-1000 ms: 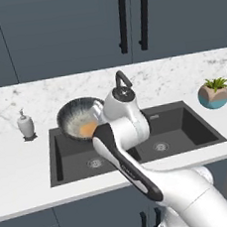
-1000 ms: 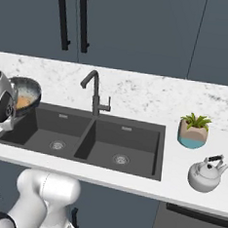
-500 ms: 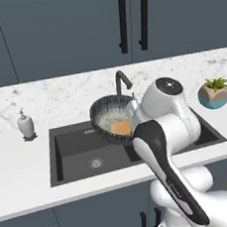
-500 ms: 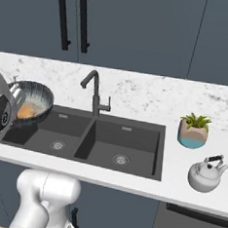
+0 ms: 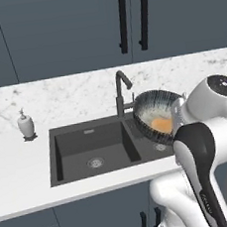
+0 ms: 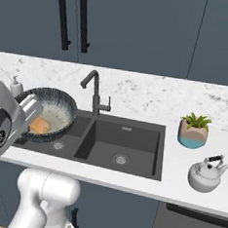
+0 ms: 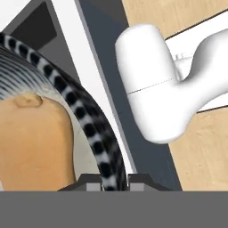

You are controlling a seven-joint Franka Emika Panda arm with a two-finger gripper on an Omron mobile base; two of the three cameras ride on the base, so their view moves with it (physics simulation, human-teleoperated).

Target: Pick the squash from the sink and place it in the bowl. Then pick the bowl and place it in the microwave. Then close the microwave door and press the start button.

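My gripper (image 7: 111, 181) is shut on the rim of the bowl (image 7: 91, 131), whose striped edge passes between the two fingertips. The bowl (image 5: 151, 101) hangs tilted in the air over the right basin of the dark sink (image 5: 89, 143), close to the faucet. In the right base view the bowl (image 6: 58, 103) hovers at the sink's (image 6: 128, 141) left end, beside my hand. The orange squash (image 5: 161, 125) lies inside the bowl, low against its pale inner wall (image 6: 39, 125), and looms large in the hand view (image 7: 35, 142). Only the dark edge of the microwave is in view, at the far left of the left base view.
A dark curved faucet (image 5: 122, 87) rises just left of the held bowl. A soap dispenser (image 5: 26, 124) stands on the marble counter left of the sink. A potted plant (image 6: 195, 130) and a kettle (image 6: 206, 173) sit on the counter right of the sink. Dark cabinets hang above.
The arm has swung to the right, carrying the bowl with the squash from over the left basin past the faucet to over the right basin. The counter things have not moved.
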